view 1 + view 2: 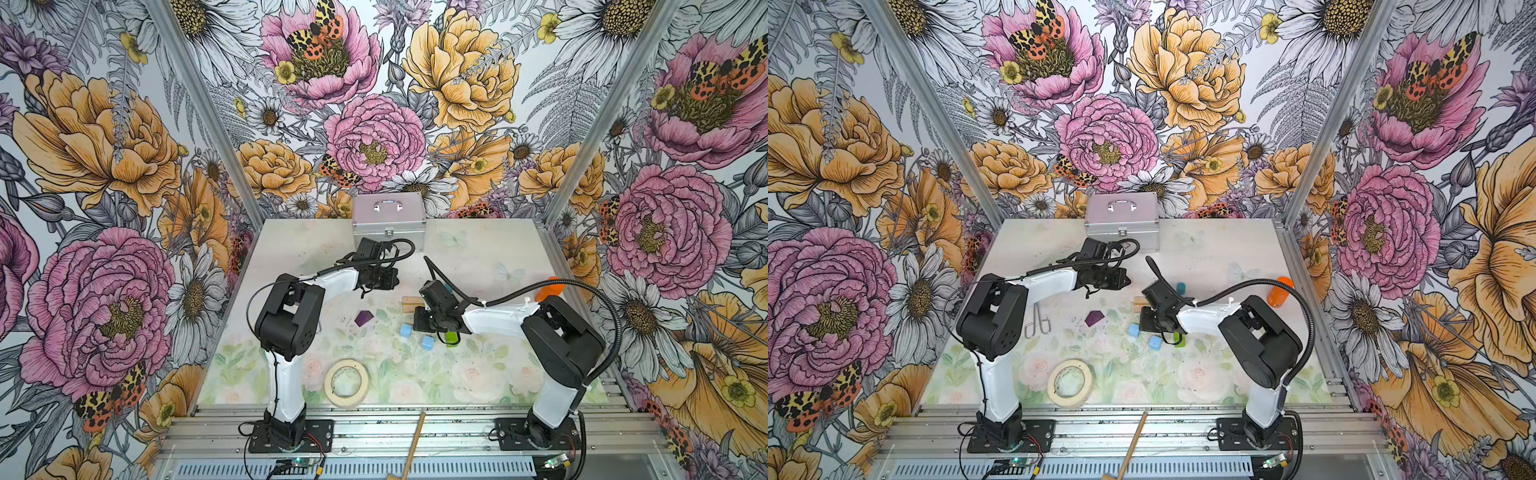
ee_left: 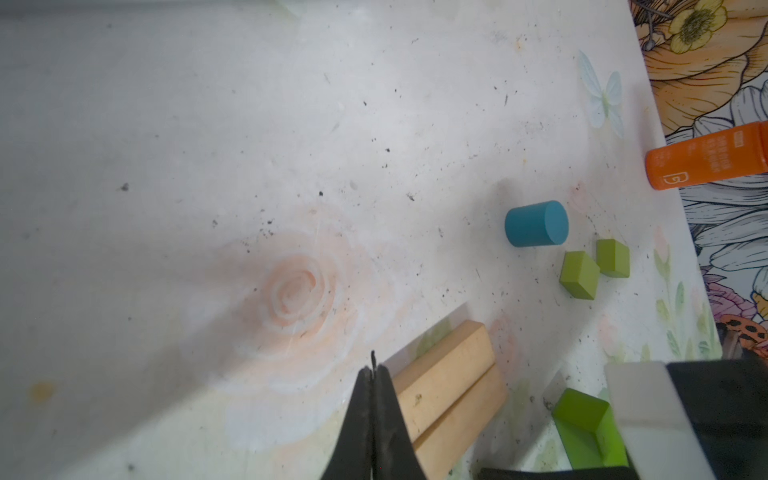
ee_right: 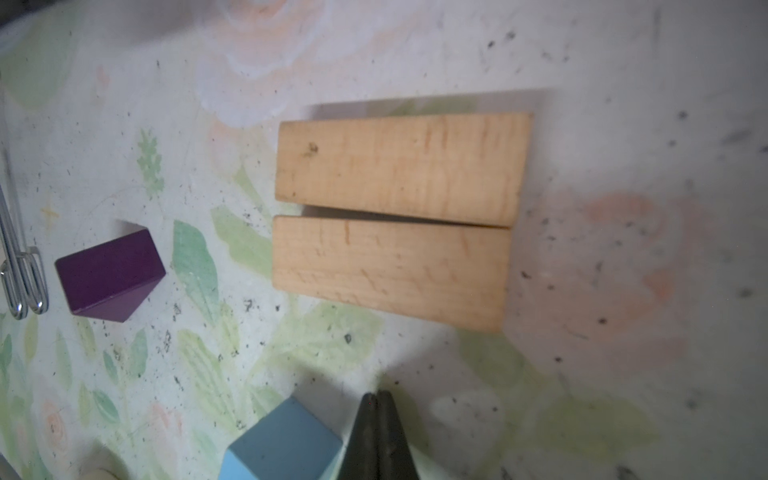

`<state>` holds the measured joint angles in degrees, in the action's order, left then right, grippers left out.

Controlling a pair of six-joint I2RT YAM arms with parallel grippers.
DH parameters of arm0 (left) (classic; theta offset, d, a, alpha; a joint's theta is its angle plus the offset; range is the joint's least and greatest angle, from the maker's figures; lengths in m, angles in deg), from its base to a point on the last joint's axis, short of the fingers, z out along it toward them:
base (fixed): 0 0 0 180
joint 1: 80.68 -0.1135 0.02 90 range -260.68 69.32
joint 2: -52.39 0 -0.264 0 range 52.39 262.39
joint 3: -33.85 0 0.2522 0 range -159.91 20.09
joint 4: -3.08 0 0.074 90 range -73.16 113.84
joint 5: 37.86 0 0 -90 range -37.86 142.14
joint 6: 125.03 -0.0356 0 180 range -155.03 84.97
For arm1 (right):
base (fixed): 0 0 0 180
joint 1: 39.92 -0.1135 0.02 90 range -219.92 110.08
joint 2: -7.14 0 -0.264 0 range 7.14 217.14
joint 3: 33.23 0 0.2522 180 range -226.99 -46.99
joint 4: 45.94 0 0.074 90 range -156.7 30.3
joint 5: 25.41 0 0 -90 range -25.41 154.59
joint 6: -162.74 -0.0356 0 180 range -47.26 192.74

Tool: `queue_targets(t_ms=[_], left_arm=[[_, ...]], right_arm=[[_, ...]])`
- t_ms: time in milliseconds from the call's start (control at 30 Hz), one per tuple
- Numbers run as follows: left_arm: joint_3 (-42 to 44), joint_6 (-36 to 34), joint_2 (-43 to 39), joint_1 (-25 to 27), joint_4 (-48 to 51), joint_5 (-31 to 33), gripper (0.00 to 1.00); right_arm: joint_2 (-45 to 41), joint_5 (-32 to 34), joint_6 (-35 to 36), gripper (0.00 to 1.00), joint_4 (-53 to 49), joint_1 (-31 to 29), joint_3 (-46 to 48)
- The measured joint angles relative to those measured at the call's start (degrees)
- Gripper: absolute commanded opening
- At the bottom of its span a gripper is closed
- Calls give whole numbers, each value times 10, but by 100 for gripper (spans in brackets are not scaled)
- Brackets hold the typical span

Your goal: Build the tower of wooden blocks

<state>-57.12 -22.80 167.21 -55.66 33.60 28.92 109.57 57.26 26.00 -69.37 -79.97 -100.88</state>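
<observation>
Mid-table, tan bars (image 3: 399, 166) lie edge-to-edge | left hand (image 2: 372, 369), right hand (image 3: 378, 398) pressed together | open table (image 2: 166, 124) beyond

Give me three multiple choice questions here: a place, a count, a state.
1. Where is the purple block? A on the table, apart from the tan bars; B atop them; C in a gripper.
2. Light-blue cubes in a top view? A one; B four; C two.
3. Left gripper and right gripper? A both open; B both shut, empty; C right holds a cube.
A, bare table surrounds it; C, two lie on the table; B, fingertips meet on nothing.
</observation>
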Motion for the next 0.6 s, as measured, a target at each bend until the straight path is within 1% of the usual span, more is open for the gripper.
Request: queue_targets(t_ms=[167,600], left_arm=[[-37,-4,30,4,0,-22,0],[-82,-6,91,37,12,-63,0]], right_arm=[[0,0,-13,0,23,0,9],[0,3,-38,0,45,8,17]])
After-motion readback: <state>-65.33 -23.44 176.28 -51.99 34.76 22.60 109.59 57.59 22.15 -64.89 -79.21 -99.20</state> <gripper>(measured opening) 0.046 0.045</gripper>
